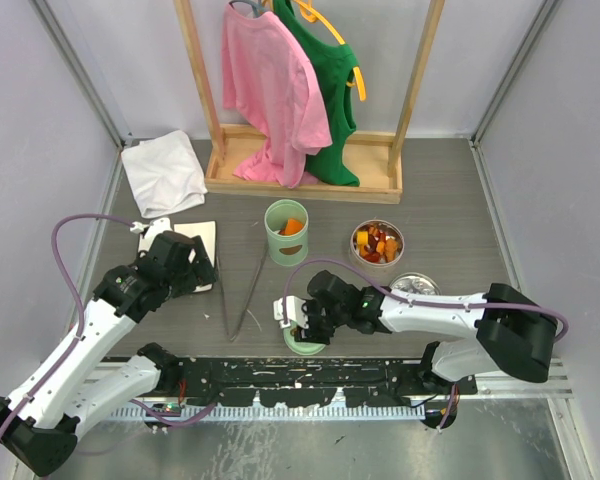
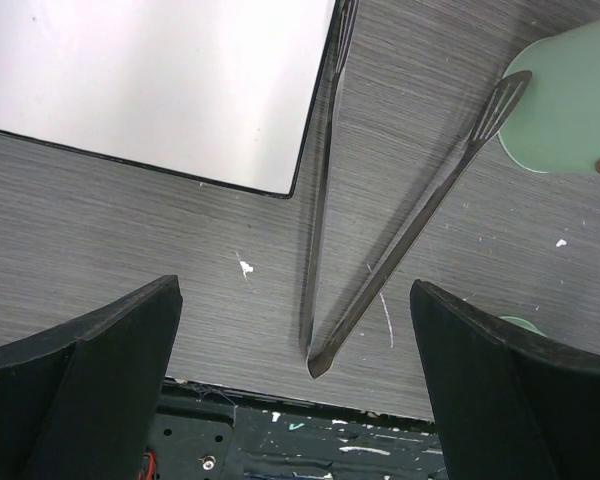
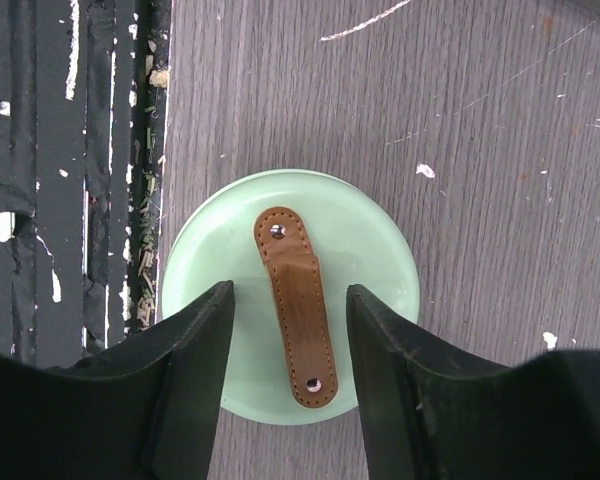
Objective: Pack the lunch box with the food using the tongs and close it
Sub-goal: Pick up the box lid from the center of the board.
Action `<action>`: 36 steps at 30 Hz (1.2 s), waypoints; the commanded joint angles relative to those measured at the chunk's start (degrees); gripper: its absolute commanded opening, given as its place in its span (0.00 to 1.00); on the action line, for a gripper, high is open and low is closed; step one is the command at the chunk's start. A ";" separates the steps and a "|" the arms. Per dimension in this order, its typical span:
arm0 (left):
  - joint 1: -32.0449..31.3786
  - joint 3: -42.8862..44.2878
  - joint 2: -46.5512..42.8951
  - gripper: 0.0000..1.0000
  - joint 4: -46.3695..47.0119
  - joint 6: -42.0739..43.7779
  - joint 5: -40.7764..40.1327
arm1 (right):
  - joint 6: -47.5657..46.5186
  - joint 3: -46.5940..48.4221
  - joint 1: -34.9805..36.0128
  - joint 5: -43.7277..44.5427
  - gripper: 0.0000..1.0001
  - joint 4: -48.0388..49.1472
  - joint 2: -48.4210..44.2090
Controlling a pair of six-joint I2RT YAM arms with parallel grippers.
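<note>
While my right gripper (image 3: 290,288) hangs over the green lid (image 3: 380,250) by the near edge, jaws part open either side of its brown strap (image 3: 298,330) and, as far as I can see, not touching it, the tongs job falls to the left arm, and that's the relation I'm watching. The left gripper (image 2: 295,290) is spread wide and holds nothing, and the tongs (image 2: 405,235) lie flat on the table (image 2: 130,230) right under it. Their joined end sits between my fingers and a touch ahead, and the long axis runs straight away from me toward the lunch box (image 2: 570,100). Closing would squeeze across both arms of the V, which is what I want. The metal is thin on grey wood grain, so I judge I'll have to go right down to the surface. Room is tight: one arm runs along the edge of the white board (image 2: 160,80), and the slotted tip of the other reaches the foot of the lunch box, whether touching I can't tell. The black rail (image 2: 310,440) sits just behind the joint. The food (image 1: 377,243) waits in the metal bowl (image 1: 378,263) to the right of the lunch box, with some orange pieces already inside the box.
</note>
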 commanded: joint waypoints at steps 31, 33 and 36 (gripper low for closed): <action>0.17 0.75 -0.11 0.98 0.23 -1.09 0.38 | 3.67 2.05 -3.62 1.78 0.02 -1.65 -5.48; 0.24 0.88 0.17 0.98 0.30 -1.00 0.49 | 4.23 1.71 -3.60 2.98 0.01 -0.98 -8.17; 0.20 1.18 0.62 0.98 0.43 -0.92 0.91 | 4.85 1.80 -3.67 4.97 0.01 -0.97 -12.24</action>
